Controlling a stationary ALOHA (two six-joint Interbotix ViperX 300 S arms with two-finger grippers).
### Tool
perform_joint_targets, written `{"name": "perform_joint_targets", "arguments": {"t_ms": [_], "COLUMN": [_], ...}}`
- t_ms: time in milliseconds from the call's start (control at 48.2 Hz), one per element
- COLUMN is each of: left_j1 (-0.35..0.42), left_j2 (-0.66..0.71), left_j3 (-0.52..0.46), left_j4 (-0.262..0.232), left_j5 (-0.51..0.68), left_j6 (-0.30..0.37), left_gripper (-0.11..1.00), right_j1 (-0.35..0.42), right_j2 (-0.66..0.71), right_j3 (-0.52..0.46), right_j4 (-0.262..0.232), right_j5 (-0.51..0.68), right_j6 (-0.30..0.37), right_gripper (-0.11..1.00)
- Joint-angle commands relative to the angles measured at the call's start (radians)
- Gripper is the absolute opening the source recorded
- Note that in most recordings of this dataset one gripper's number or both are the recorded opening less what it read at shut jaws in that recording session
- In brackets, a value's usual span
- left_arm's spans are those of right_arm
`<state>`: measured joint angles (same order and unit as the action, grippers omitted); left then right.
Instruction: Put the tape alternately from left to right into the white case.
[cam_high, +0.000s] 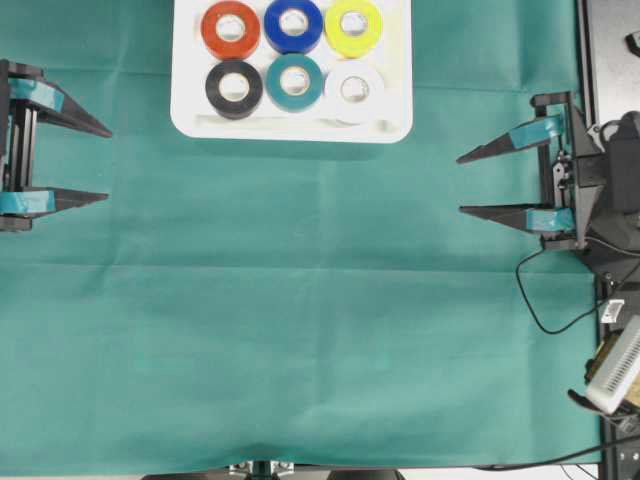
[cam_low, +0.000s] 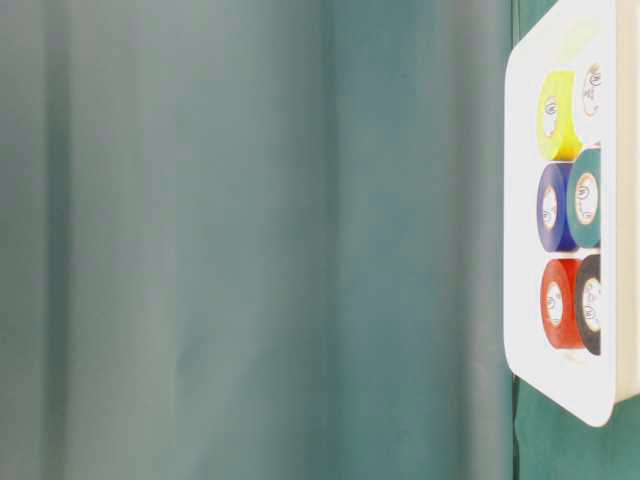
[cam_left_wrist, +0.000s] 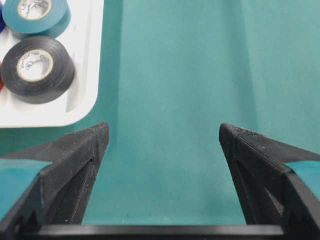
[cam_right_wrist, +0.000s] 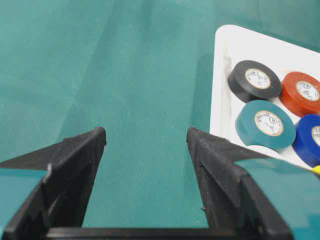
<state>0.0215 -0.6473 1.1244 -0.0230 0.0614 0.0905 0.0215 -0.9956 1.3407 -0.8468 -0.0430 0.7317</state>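
Observation:
The white case (cam_high: 190, 110) lies at the top middle of the green cloth. In it sit several tape rolls in two rows: red (cam_high: 231, 30), blue (cam_high: 293, 25) and yellow (cam_high: 353, 28) at the back, black (cam_high: 234, 88), teal (cam_high: 294, 82) and white (cam_high: 354, 89) in front. My left gripper (cam_high: 108, 165) hovers at the far left edge, open and empty, well clear of the case. My right gripper (cam_high: 460, 184) stands open and empty at the right, below and right of the case. The left wrist view shows the black roll (cam_left_wrist: 37, 69) and the case corner (cam_left_wrist: 85, 100).
Green cloth (cam_high: 300, 320) covers the table. At the right edge stand the arm's base, a black cable (cam_high: 535, 310) and a pale box (cam_high: 615, 370). The table-level view shows the case (cam_low: 525, 300) at its right, with rolls lying flat.

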Motion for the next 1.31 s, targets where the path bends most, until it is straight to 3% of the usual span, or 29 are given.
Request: {"name": "perform_joint_targets", "arguments": {"t_ms": [0,1286], "left_j1": [-0.003,-0.002], "left_j2": [-0.012,-0.272], "left_j3": [-0.006,0.163], "left_j4": [-0.002,-0.003], "left_j5": [-0.014,-0.014], "left_j6": [0.0,-0.002], "left_gripper": [0.53,0.53], "right_j1": [-0.002,-0.002], "right_j2": [-0.012,-0.112], "right_j3": [0.0,0.071], "right_j4": [0.003,0.003], "right_j5": [-0.005,-0.003], "right_j6": [0.002,0.003], "right_gripper": [0.72,0.72]}}
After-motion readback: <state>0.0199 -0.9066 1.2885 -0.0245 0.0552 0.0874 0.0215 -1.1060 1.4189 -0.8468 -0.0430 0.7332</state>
